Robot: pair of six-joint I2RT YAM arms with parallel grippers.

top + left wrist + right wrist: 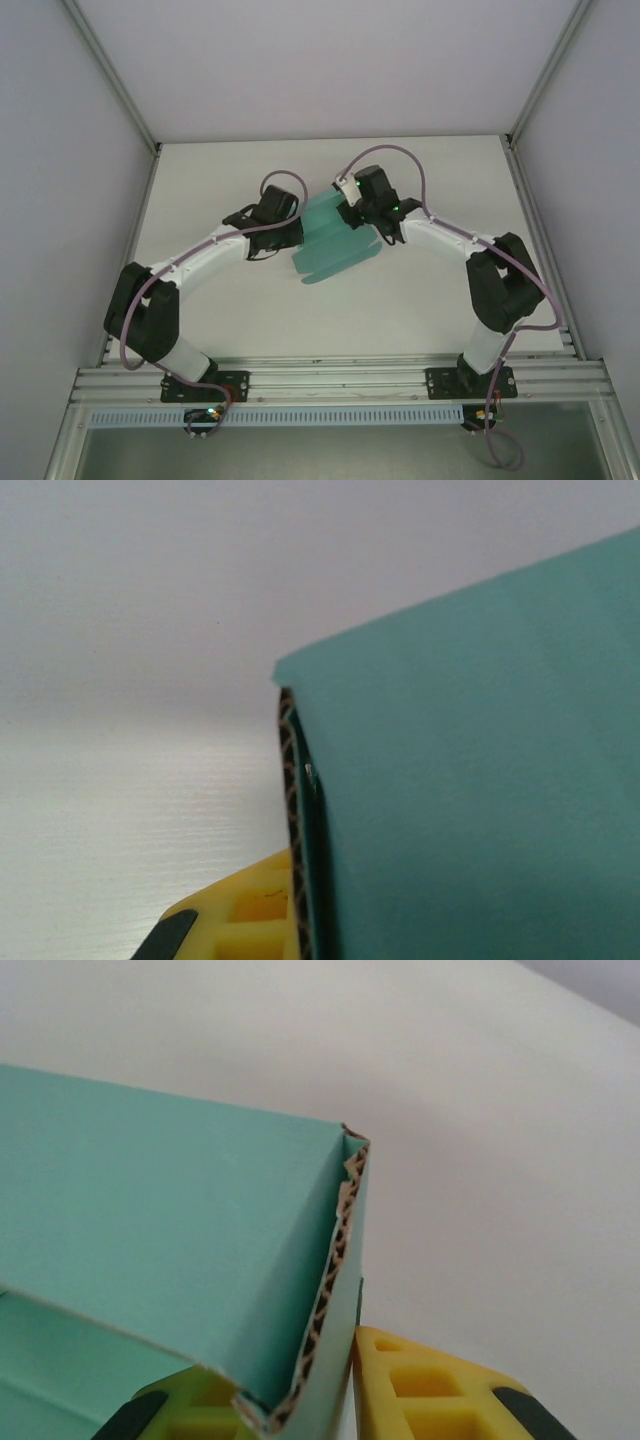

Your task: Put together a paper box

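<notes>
**Two grippers meet at the teal box**

The paper box, partly folded corrugated card, is at the middle of the white table. At its 1 o'clock, the right gripper has an upright wall between its yellow fingers. The left gripper meets the box at 9 o'clock. One left finger touches the card's edge, but whether that gripper is closed cannot be told.

White-and-black arms, mauve cables, yellow jaws, black tips

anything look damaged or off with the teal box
Only one thing: at the folded corner of the paper box in the right wrist view, the cut edge looks ragged, with the brown corrugated core exposed. Nothing else stands out.
</notes>
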